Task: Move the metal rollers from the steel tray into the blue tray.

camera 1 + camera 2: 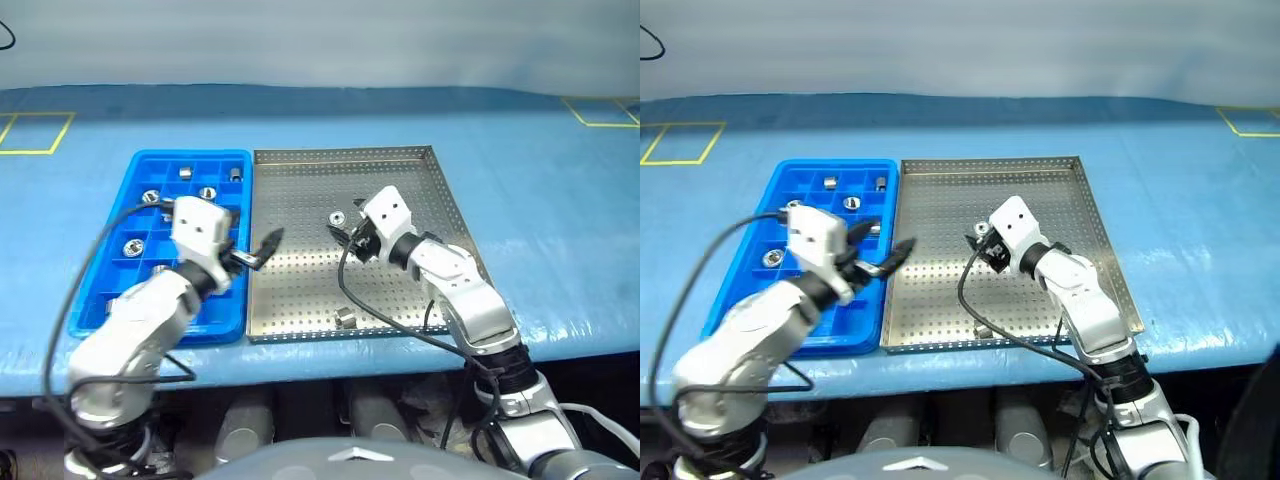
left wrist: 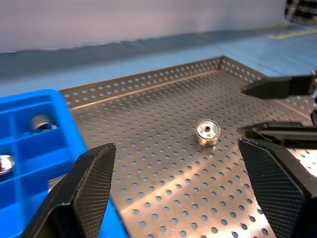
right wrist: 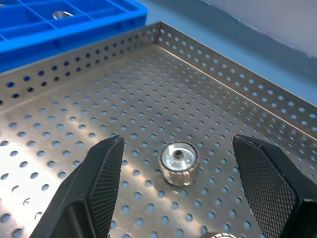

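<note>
The steel tray (image 1: 300,290) lies on the blue table with the blue tray (image 1: 190,155) against its left side. One metal roller (image 3: 179,162) stands on the perforated floor just ahead of my right gripper (image 3: 178,141), which is open and not touching it. The same roller (image 2: 207,132) lies further off from my left gripper (image 1: 265,250), which hovers open and empty over the seam between the trays. Another roller (image 1: 345,318) sits near the steel tray's front rim. Several rollers (image 1: 207,192) rest in the blue tray's compartments.
Yellow tape squares mark the table at the far left (image 1: 35,130) and far right (image 1: 600,110). A black cable (image 1: 380,315) loops from my right wrist over the steel tray's front. The table's front edge runs just below both trays.
</note>
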